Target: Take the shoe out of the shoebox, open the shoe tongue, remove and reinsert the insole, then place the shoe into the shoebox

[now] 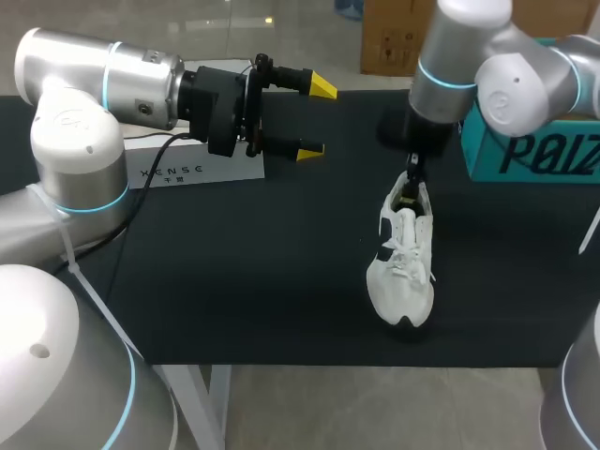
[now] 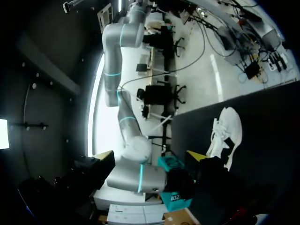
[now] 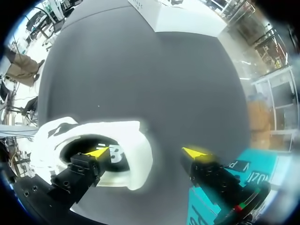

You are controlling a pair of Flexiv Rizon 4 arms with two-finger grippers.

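Right of shoe (image 1: 403, 258), teal shoebox (image 1: 530, 157), white box (image 1: 202, 171) left

The white lace-up sports shoe (image 1: 401, 262) carried dark navy patches on its side and a black edge at the toe, and was dark inside. The matte black table (image 1: 234, 281) was plain. The teal cardboard shoebox (image 1: 534, 159) bore dark lettering. The silver-white robot arms (image 1: 70, 122) had cyan rings; their black jaws ended in yellow tips.

Flat white box (image 1: 202, 171) at black table's (image 1: 234, 281) rear left edge.
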